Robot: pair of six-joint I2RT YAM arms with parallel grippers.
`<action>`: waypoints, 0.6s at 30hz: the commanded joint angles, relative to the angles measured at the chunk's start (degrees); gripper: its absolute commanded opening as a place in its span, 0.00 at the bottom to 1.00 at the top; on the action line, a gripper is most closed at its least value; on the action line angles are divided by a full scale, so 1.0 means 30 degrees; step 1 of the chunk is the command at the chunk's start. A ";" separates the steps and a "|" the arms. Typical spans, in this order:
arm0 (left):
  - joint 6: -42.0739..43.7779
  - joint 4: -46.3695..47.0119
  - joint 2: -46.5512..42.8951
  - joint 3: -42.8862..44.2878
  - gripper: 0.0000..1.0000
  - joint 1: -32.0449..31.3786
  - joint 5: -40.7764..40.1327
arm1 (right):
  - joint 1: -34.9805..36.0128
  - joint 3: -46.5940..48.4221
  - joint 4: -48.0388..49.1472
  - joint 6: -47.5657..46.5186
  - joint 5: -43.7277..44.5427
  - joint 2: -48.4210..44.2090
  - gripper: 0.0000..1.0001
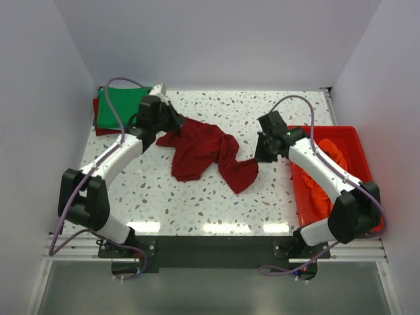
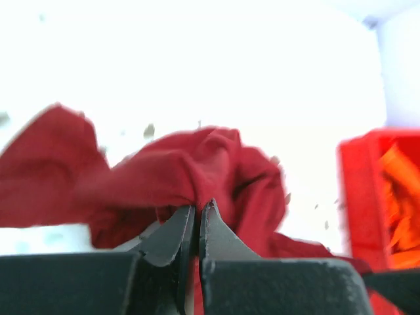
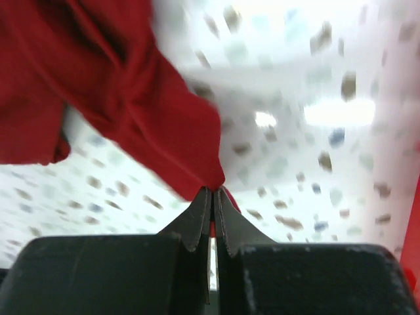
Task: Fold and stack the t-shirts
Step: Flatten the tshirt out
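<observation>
Left gripper (image 1: 172, 122) was clamped on one edge of the dark red t-shirt (image 1: 205, 149) and right gripper (image 1: 260, 155) was pinched shut on its opposite corner, the crumpled cloth sagging in soft folds onto the speckled table (image 1: 197, 207) between them. A flat green t-shirt (image 1: 121, 105) lay in the far left corner, partly hidden by the left arm. The rigid red tub (image 1: 348, 136) at the right edge held a bunched orange t-shirt (image 1: 314, 191), partly covered by the right arm.

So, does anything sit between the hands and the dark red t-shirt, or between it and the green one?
No. The left hand and right hand are each shut on the dark red t-shirt. Toward the green t-shirt, only the left hand's own wrist lies in between.
</observation>
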 commanded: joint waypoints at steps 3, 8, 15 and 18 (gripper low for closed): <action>0.1921 -0.2201 -0.3159 0.4173 0.00 0.1645 -0.0605 | -0.2115 0.7542 -0.1509 -0.1893 -0.0593 0.1606 0.00; 0.3005 -0.3465 -0.5238 0.6461 0.00 0.2935 -0.1833 | -0.3171 1.3756 -0.2622 -0.2714 -0.0860 0.2430 0.00; 0.4761 -0.5045 -0.8898 0.7926 0.00 0.3200 -0.4558 | -0.3436 1.6984 -0.3298 -0.3680 0.1774 0.0647 0.00; 0.5435 -0.5486 -1.0158 0.8192 0.00 0.3229 -0.5758 | -0.3408 1.7044 -0.2919 -0.4149 0.3297 -0.0935 0.00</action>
